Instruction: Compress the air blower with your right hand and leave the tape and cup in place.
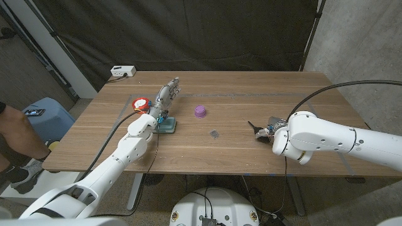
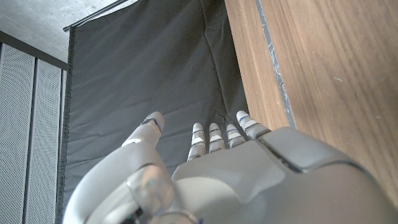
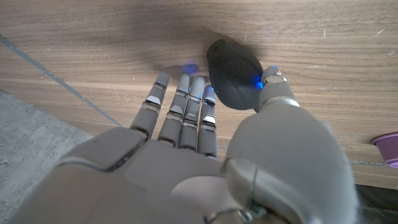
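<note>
The black air blower (image 3: 231, 73) lies on the wooden table (image 1: 251, 94) between the thumb and the straight fingers (image 3: 186, 109) of my right hand (image 1: 269, 130). The thumb tip touches its bulb, which keeps its round shape. In the head view its dark nozzle (image 1: 252, 125) pokes out to the left of that hand. The small purple cup (image 1: 200, 112) stands mid-table, and its rim (image 3: 387, 145) shows in the right wrist view. The red and white tape (image 1: 141, 102) lies just left of my left hand (image 1: 165, 96), which holds nothing, its fingers (image 2: 214, 137) stretched out and apart.
A teal flat object (image 1: 168, 127) lies under my left wrist. A small dark speck (image 1: 214, 133) sits between the cup and my right hand. A white power strip (image 1: 122, 71) lies at the far left corner. A blue stool (image 1: 45, 113) and a person (image 1: 14, 135) are left of the table.
</note>
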You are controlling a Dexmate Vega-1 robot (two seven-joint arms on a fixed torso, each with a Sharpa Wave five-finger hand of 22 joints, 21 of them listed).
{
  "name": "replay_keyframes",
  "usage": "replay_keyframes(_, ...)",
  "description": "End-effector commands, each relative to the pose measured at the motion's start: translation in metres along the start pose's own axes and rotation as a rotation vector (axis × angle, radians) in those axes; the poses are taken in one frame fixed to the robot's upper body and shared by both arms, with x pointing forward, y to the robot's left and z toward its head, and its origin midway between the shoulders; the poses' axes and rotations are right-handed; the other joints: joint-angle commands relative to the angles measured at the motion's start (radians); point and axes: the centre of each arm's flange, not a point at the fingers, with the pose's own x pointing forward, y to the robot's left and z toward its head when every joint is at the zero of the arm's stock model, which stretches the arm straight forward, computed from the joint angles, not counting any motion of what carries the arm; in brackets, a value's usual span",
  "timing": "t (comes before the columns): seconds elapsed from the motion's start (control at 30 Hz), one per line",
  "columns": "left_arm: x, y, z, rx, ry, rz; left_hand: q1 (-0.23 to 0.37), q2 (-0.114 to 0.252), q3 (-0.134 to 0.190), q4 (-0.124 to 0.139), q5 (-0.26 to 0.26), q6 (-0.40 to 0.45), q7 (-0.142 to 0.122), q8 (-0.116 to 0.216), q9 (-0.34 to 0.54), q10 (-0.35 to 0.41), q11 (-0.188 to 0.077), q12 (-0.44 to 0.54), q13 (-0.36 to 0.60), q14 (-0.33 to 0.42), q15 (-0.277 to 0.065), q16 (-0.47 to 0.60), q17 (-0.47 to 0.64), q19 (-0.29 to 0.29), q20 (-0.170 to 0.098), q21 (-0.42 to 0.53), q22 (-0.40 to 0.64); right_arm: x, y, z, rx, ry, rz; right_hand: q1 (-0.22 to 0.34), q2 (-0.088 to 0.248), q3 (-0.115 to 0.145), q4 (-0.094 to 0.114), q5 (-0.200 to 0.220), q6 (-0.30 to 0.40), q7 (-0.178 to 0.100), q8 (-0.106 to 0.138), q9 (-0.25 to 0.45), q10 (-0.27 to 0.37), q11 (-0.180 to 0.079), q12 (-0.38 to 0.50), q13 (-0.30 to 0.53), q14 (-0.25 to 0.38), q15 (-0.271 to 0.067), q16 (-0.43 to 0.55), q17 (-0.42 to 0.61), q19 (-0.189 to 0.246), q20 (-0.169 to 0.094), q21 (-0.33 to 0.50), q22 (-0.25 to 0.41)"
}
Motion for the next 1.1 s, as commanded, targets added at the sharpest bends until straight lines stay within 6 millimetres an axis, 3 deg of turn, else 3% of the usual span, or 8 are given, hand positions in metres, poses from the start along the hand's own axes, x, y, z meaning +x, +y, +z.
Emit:
replay_keyframes(0.03, 0.0012, -0.0044, -0.0009, -0.001, -0.001, -0.002, 0.013, 0.001, 0.0, -0.001, 0.007, 0.008, 0.001, 0.002, 0.004, 0.01, -0.003, 0.002, 0.005, 0.002, 0.0, 0.001, 0.003, 0.01, 0.003, -0.002, 0.002, -0.003, -0.0038, -0.0033, 0.003, -0.004, -0.014, 0.013, -0.001, 0.005, 0.001, 0.009, 0.011, -0.004, 0.001, 0.002, 0.008, 0.002, 0.006, 0.007, 0.006, 0.002, 0.002, 0.003, 0.01, -0.002, 0.004, 0.002)
replay_keyframes(0.8, -0.0002, -0.0085, -0.0014, -0.001, -0.003, -0.001, 0.015, 0.001, -0.001, 0.0, 0.007, 0.007, 0.0, 0.001, 0.004, 0.013, -0.002, 0.002, 0.005, 0.002, 0.0, 0.001, 0.003, 0.01, 0.003, -0.002, 0.002, 0.0032, 0.0036, -0.0052, 0.016, 0.008, -0.048, 0.051, -0.008, 0.014, -0.005, 0.017, 0.066, -0.026, 0.01, 0.005, 0.052, -0.025, 0.038, 0.02, 0.056, -0.037, 0.01, 0.009, 0.032, -0.019, 0.007, 0.002)
replay_keyframes(1.1, -0.0003, -0.0082, -0.0021, -0.003, -0.002, 0.003, 0.016, 0.001, -0.001, 0.001, 0.007, 0.008, 0.0, 0.001, 0.004, 0.013, -0.004, 0.002, 0.005, 0.003, 0.0, 0.001, 0.003, 0.011, 0.002, -0.002, 0.002, 0.0057, 0.0039, -0.0033, 0.006, 0.013, -0.029, 0.054, -0.008, 0.015, -0.002, 0.019, 0.06, -0.025, 0.003, 0.006, 0.038, -0.023, 0.036, 0.023, 0.045, -0.033, 0.004, 0.013, 0.027, -0.026, 0.003, 0.002)
